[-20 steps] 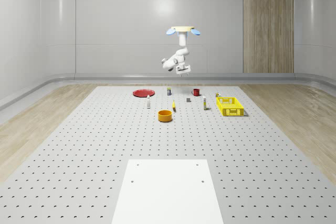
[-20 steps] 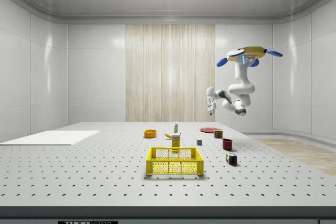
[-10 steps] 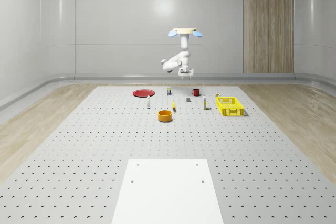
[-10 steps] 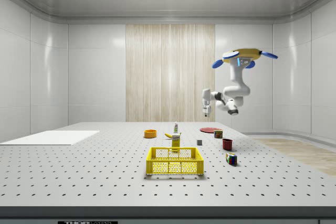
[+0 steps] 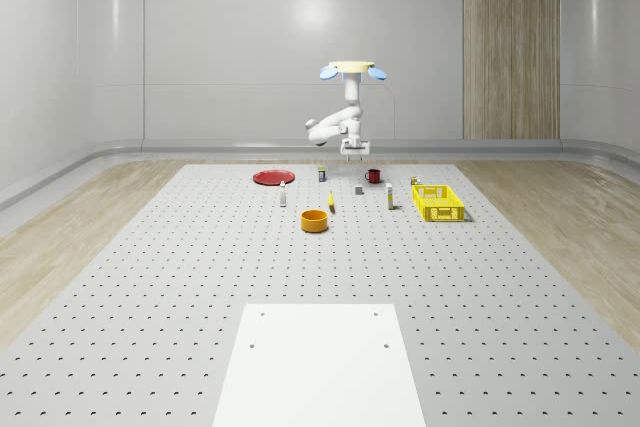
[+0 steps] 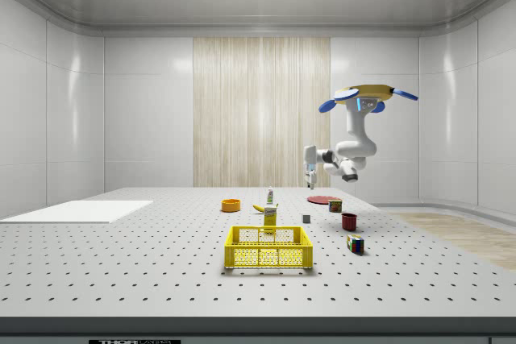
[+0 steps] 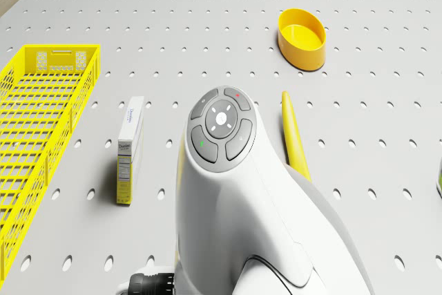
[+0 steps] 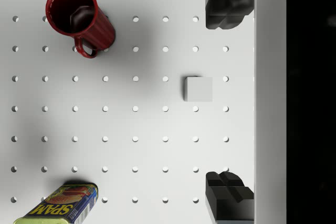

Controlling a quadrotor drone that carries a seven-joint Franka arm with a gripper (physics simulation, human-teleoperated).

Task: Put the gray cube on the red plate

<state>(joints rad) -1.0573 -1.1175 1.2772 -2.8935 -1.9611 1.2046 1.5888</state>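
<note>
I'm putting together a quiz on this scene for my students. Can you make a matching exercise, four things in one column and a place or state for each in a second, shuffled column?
Things:
1. gray cube
2. red plate
3. yellow basket
4. gripper

Places or states:
A. at the table's far end, nothing on it
B. open, hanging in the air under the hovering drone
C. on the table, below and between the fingers
D. toward the whole-scene view's right

Pairs: 1-C, 2-A, 3-D, 4-B

Gray cube (image 8: 198,88) sits between the spread fingers (image 8: 229,4) — red mug (image 8: 81,18) and Spam can (image 8: 62,208) lie apart.
</note>
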